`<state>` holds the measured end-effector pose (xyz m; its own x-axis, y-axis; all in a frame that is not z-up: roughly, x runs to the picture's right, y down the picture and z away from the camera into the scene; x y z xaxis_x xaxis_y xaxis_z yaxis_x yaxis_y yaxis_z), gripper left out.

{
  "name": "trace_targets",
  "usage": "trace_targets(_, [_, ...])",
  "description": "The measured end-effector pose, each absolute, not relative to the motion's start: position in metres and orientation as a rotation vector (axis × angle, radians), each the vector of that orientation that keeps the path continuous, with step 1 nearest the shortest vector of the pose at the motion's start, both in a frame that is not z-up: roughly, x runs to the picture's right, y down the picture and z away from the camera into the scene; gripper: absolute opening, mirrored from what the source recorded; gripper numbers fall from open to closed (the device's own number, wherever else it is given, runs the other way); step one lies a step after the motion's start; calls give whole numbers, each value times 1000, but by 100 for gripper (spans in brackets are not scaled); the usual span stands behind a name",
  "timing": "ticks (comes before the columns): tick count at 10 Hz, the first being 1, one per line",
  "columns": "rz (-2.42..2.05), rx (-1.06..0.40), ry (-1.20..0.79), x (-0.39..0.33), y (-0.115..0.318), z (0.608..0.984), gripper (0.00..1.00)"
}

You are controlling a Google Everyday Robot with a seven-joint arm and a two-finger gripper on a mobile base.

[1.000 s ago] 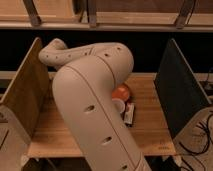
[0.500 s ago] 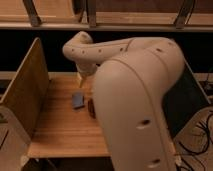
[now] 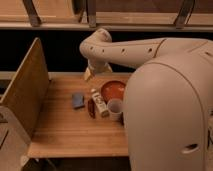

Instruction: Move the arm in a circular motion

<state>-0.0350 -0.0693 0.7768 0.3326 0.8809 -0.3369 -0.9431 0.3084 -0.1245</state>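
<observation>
At my far left the upright wooden side panel [image 3: 27, 87] edges the wooden surface [image 3: 70, 137]. Moving right, a small blue block [image 3: 78, 100] lies flat. Next comes a dark reddish item [image 3: 91, 108], close against a white bottle [image 3: 99, 103] that seems to lie on its side. A red bowl [image 3: 113, 91] sits just behind the bottle and a white cup [image 3: 115, 108] just beside it. The claw [image 3: 94, 74] hangs over the back edge of the surface, behind this cluster; it is spread open. The arm [image 3: 165, 110] fills my right side. Its long axis runs up and leftward to a bend near top centre, then drops to the claw. The arm's bulk therefore lies to the right of the claw. I judge that a circular sweep has the panel near on the left and the cluster well below.
</observation>
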Motion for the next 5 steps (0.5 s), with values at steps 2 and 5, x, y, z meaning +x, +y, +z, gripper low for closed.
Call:
trace_targets(2, [1261,-309,269,-15,-72,792,80])
trace_targets(5, [1340,-231,334,40,-111,817,80])
